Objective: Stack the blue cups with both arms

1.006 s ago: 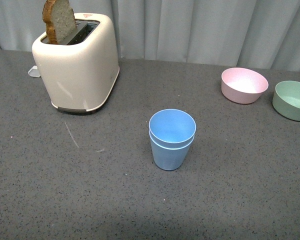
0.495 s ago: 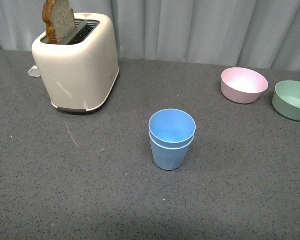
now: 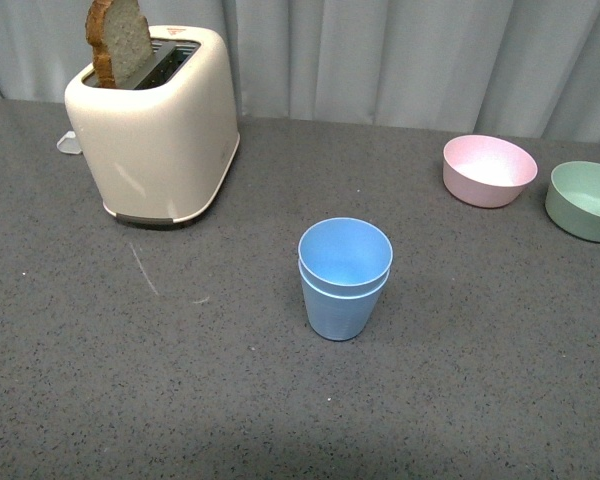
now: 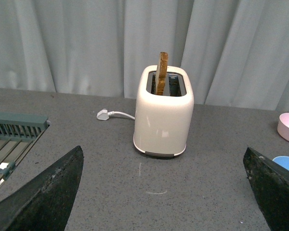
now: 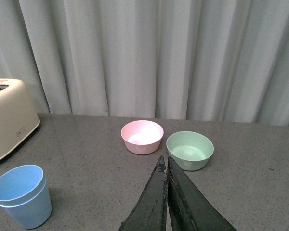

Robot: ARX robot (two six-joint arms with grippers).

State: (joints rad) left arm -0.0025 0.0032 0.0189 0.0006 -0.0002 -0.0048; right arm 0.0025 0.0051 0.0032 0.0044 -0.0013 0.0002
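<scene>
The two blue cups [image 3: 344,277] stand nested, one inside the other, upright in the middle of the grey table. They also show in the right wrist view [image 5: 22,195], and a rim edge shows in the left wrist view [image 4: 287,164]. Neither arm appears in the front view. My left gripper [image 4: 164,192] is open and empty, its fingers [image 4: 43,197] wide apart, facing the toaster. My right gripper [image 5: 165,163] is shut and empty, its fingers pressed together, pointing toward the bowls, well apart from the cups.
A cream toaster [image 3: 158,122] with a bread slice [image 3: 118,42] stands at the back left. A pink bowl [image 3: 488,170] and a green bowl [image 3: 584,200] sit at the back right. A dish rack [image 4: 12,139] and a white plug [image 4: 103,114] show in the left wrist view.
</scene>
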